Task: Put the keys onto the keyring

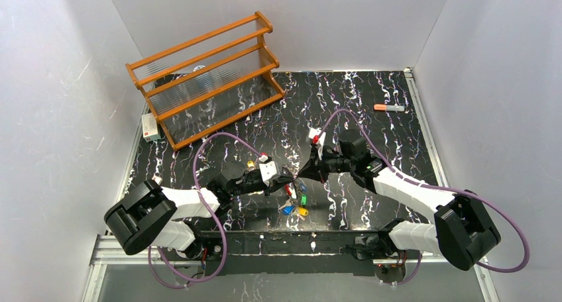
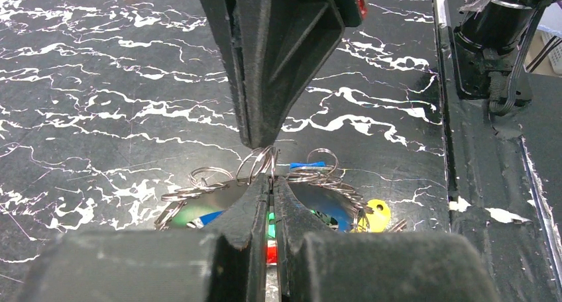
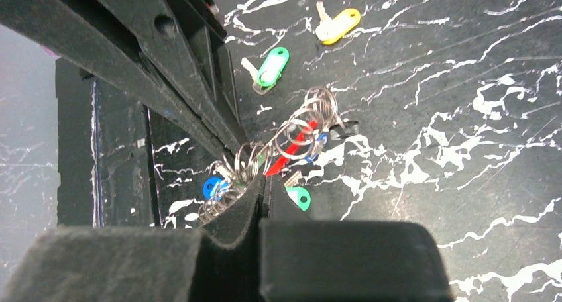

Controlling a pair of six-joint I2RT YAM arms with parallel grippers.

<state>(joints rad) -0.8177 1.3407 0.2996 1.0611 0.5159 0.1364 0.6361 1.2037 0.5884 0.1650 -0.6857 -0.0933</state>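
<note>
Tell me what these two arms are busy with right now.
Both arms meet near the middle of the table. The left gripper and the right gripper are each shut on the keyring, pinching its bunch of wire loops from opposite sides. A green-tagged key and a yellow-tagged key lie loose on the table beside it, not yet on the ring.

The black marbled table point(image 1: 411, 143) carries a wooden rack point(image 1: 205, 77), a marker point(image 1: 389, 107), a small box point(image 1: 150, 126) and loose keys point(image 3: 272, 69).
</note>
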